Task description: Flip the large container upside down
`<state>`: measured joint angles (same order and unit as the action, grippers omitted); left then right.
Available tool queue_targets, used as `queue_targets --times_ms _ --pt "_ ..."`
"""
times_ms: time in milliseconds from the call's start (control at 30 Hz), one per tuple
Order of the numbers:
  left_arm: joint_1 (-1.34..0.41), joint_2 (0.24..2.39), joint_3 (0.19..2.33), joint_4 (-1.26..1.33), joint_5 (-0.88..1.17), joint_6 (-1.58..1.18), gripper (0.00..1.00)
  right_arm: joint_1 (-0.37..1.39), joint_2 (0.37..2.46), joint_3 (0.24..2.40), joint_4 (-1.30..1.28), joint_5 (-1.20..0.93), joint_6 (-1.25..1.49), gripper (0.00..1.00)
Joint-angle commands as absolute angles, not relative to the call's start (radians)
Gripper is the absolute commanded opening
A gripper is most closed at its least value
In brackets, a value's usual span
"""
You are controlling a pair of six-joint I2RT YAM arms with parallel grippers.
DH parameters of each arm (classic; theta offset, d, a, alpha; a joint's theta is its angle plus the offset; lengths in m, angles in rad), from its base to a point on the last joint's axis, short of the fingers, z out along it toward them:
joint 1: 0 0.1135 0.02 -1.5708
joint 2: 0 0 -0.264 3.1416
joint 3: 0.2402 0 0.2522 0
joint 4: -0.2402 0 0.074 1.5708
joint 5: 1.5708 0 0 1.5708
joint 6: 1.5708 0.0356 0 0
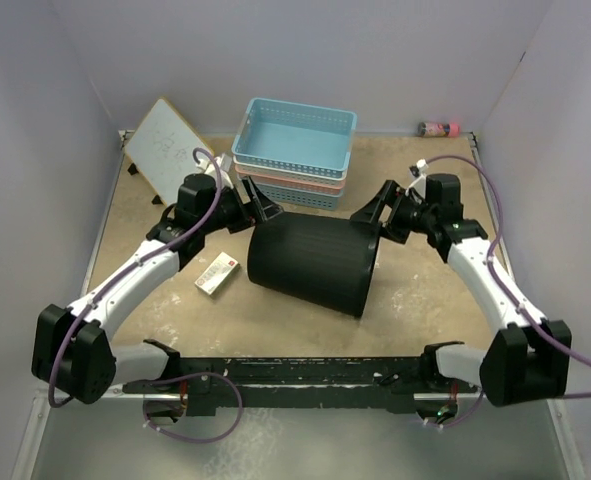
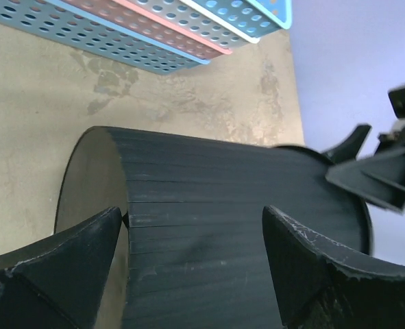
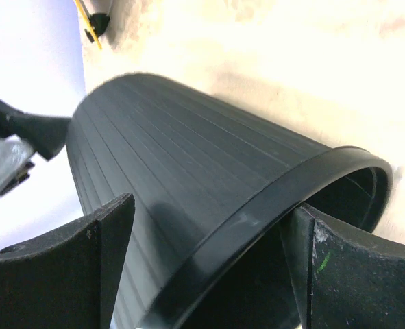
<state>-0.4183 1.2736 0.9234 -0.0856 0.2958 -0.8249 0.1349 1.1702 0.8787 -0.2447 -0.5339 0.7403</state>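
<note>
The large container (image 1: pixel 310 262), a black ribbed wastebasket, lies on its side in the middle of the table, flat base to the left and open rim to the right. My left gripper (image 1: pixel 260 210) is open above the base end. In the left wrist view (image 2: pixel 195 253) one finger is over the base face and the other over the container's wall (image 2: pixel 223 192). My right gripper (image 1: pixel 375 215) is open at the rim end. In the right wrist view (image 3: pixel 209 216) its jaws straddle the container's rim (image 3: pixel 257 212), one finger outside the wall and one at the opening.
A stack of blue, pink and white lattice baskets (image 1: pixel 295 150) stands just behind the container. A whiteboard (image 1: pixel 165 150) leans at the back left. A small box (image 1: pixel 217 273) lies left of the container. A small pink bottle (image 1: pixel 438 128) lies at the back right.
</note>
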Motion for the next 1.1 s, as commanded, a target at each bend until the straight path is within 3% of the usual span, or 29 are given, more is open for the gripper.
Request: queue_targets --times_ms 0,833,1067 --pt "-0.418 1.206 0.911 -0.039 0.324 -0.862 0.80 0.138 1.277 1.028 -0.229 -0.518 0.611 0.86" --pt "-0.417 1.241 0.890 0.015 0.345 -0.896 0.80 0.138 1.060 1.071 -0.542 -0.418 0.537 0.89" --pt "-0.417 1.240 0.882 0.014 0.339 -0.889 0.80 0.138 0.962 1.061 -0.622 -0.351 0.540 0.75"
